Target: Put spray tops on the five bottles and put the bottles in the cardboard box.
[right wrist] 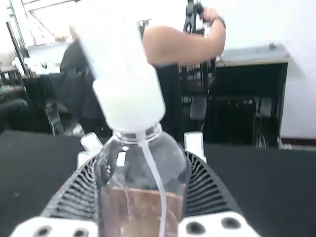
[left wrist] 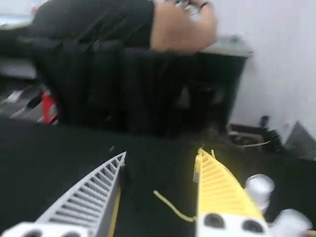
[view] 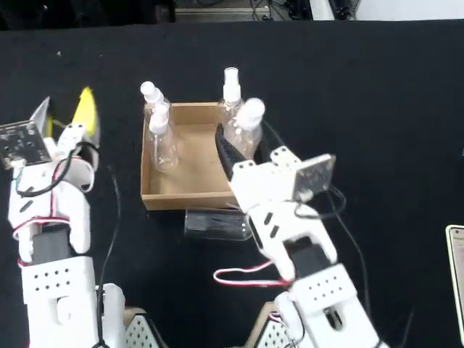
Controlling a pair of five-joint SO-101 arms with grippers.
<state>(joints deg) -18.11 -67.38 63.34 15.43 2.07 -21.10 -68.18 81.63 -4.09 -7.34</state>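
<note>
The cardboard box (view: 181, 194) sits mid-table. A clear bottle with a white spray top (view: 161, 139) stands inside it at the left. Another topped bottle (view: 151, 95) is at its back left corner, and a third (view: 231, 90) at its back edge. My right gripper (view: 243, 145) is shut on a fourth topped bottle (view: 248, 123) over the box's right side; in the right wrist view that bottle (right wrist: 138, 192) sits between the black fingers (right wrist: 74, 192). A clear bottle (view: 216, 223) lies on the table before the box. My left gripper (view: 67, 101) is open left of the box, nothing between its fingers (left wrist: 217, 192).
A red and white cable (view: 243, 274) loops beside the right arm's base. A white object (view: 457, 254) lies at the table's right edge. The black cloth stretches behind and right of the box.
</note>
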